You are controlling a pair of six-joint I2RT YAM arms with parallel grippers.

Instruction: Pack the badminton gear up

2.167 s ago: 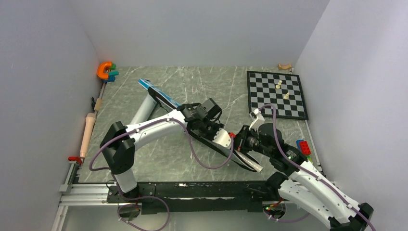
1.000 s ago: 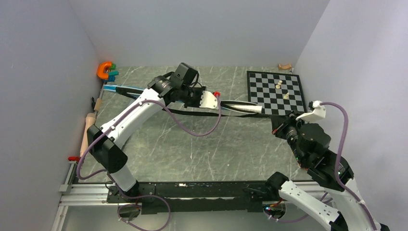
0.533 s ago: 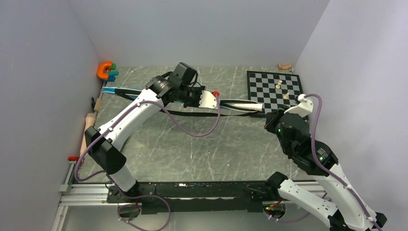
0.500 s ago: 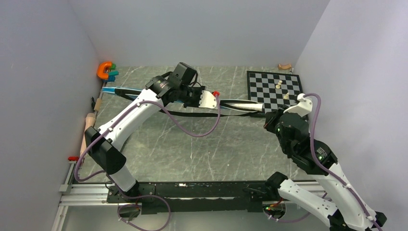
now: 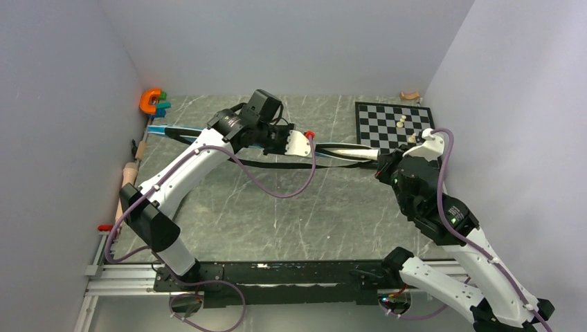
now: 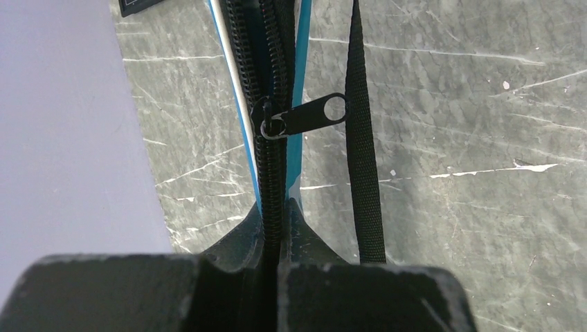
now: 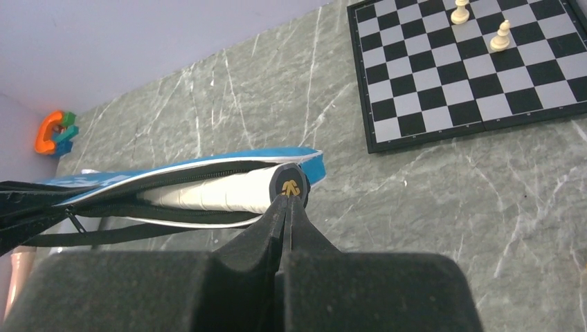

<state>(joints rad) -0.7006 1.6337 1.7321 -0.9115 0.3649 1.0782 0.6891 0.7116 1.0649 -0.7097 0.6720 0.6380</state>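
Observation:
The blue racket bag (image 5: pixel 208 135) is held off the table across the back, running left to right. My left gripper (image 5: pixel 315 145) is shut on its zipper edge; in the left wrist view the zipper (image 6: pixel 271 83) runs between the left gripper's (image 6: pixel 273 207) jaws, with the pull tab (image 6: pixel 308 114) and black strap (image 6: pixel 363 173) beyond. A racket's pale handle (image 7: pixel 214 190) sticks out of the bag's open end (image 7: pixel 208 166). My right gripper (image 7: pixel 287 200) is shut and empty, its tips against the handle's black butt cap (image 7: pixel 291 183); it also shows in the top view (image 5: pixel 379 160). Shuttlecocks are not visible; a pale tube shows partly beneath the bag at the left.
The chessboard (image 5: pixel 377 121) with pale pieces lies at the back right, close behind my right gripper. The orange C-shaped toy (image 5: pixel 149 100) sits in the back left corner. A wooden roller (image 5: pixel 128 183) lies along the left wall. A small tan object (image 5: pixel 410 95) is at the back right.
My left gripper has carried the bag from the table's middle up to the back. My right gripper drew away to the right, then came back left to the handle's end.

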